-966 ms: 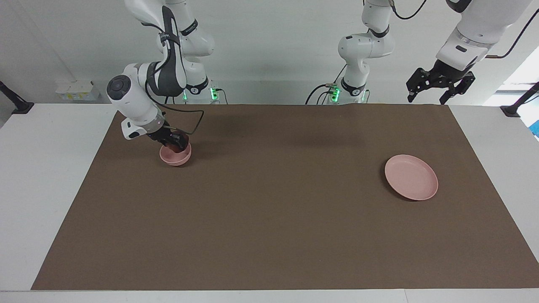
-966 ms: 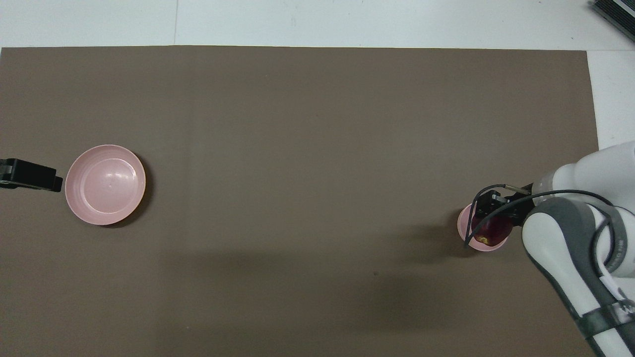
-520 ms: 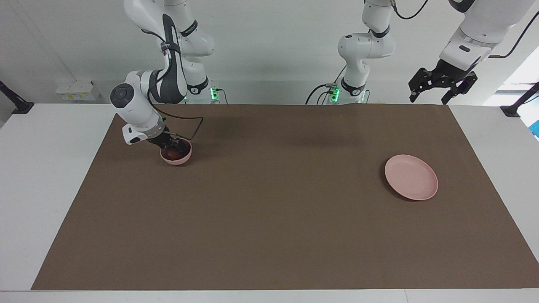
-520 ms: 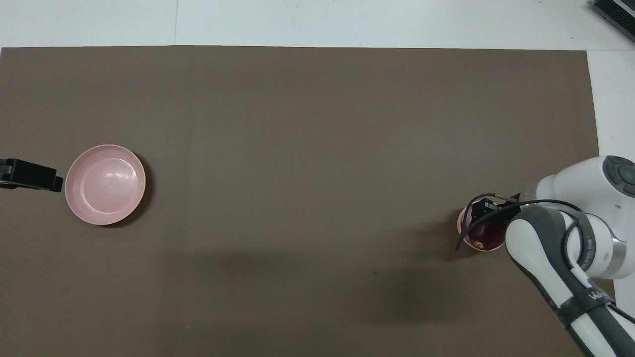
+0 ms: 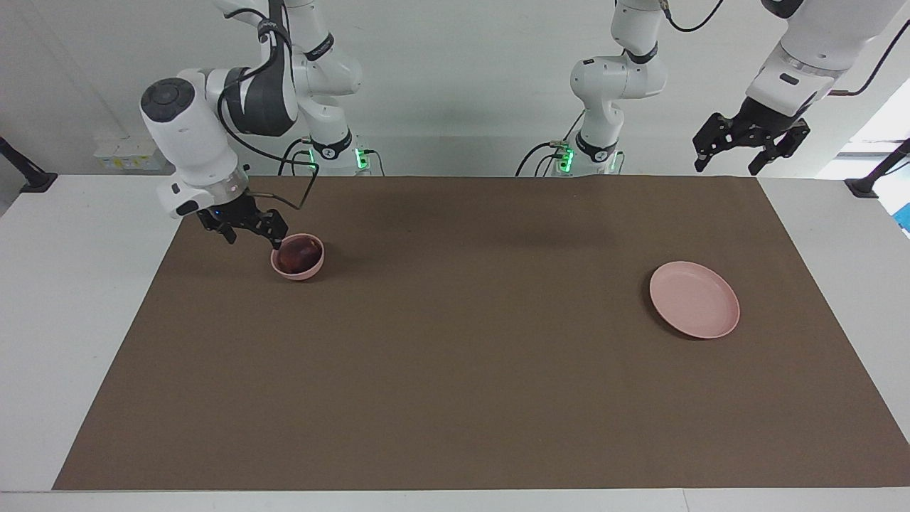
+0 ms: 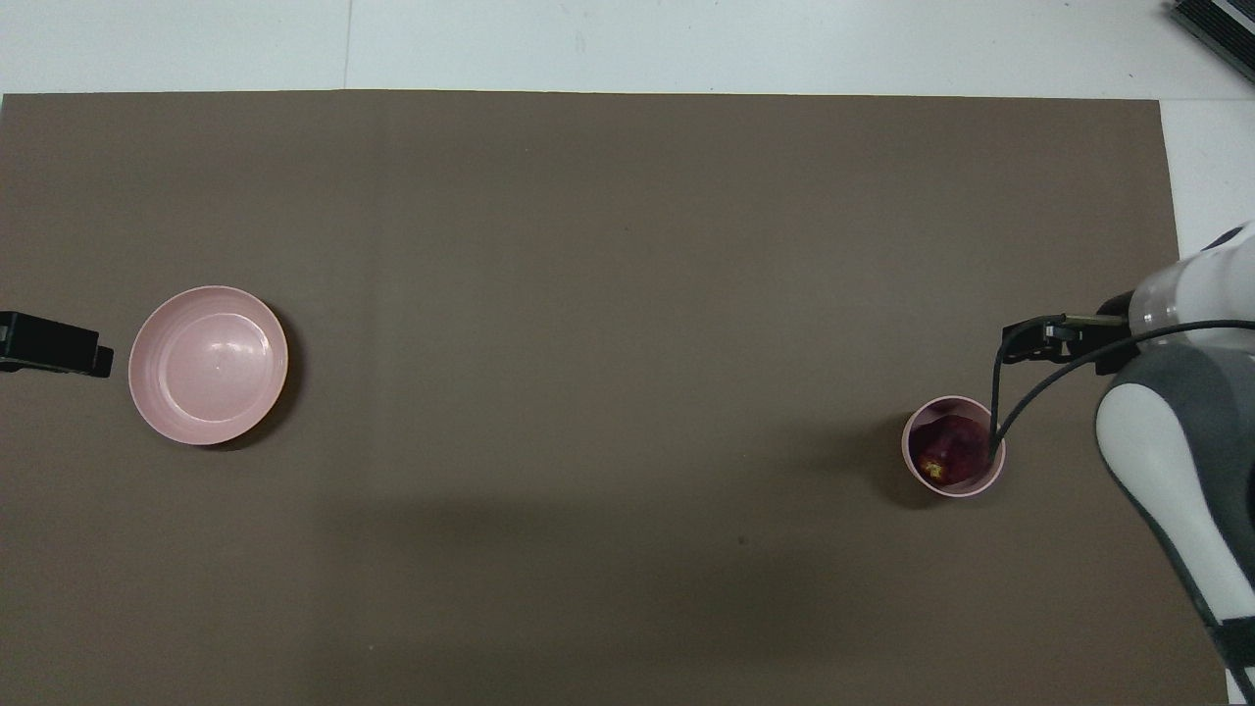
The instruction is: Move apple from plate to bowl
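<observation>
The apple (image 5: pixel 297 254) lies inside the bowl (image 5: pixel 297 267) (it fills nearly all of the inside), at the right arm's end of the brown mat (image 5: pixel 455 341). The right gripper (image 5: pixel 245 235) hangs just beside the bowl with its 2 fingers spread and holding nothing. The plate (image 5: pixel 694 299) is bare, well apart, at the left arm's end. The left gripper (image 5: pixel 732 168) waits raised over the middle of the mat's end edge, fingers apart, also with nothing in them.
</observation>
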Available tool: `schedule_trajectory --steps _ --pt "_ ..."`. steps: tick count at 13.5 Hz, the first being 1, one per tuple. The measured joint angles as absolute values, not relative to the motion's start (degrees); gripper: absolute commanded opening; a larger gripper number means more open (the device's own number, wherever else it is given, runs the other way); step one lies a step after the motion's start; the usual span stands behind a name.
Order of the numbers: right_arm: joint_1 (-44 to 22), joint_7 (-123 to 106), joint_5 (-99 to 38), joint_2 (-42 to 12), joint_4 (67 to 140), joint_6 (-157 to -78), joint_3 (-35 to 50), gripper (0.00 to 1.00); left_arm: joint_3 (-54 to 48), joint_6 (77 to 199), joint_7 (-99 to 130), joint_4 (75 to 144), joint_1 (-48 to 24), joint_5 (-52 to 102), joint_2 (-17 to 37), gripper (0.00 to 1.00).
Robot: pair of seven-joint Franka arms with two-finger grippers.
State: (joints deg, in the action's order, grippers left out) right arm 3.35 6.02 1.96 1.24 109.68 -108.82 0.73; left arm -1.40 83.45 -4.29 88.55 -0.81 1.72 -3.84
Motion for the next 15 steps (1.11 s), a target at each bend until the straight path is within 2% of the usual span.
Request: schedule_trajectory --steps 3,8,15 --pt "3.3 5.9 2.0 1.2 103.4 -105.1 0.8 1.0 -1.4 83.5 -4.3 88.5 -1.1 1.7 -3.9 1.0" --pt "3.3 5.9 2.0 1.2 95.0 -93.3 1.1 1.0 -1.0 83.5 -4.3 88.5 -1.1 1.7 -3.9 1.0" --pt "3.3 5.9 1.7 2.7 91.1 -86.3 1.5 1.0 -1.0 83.5 -4.3 88.5 -1.1 1.7 -3.9 1.0"
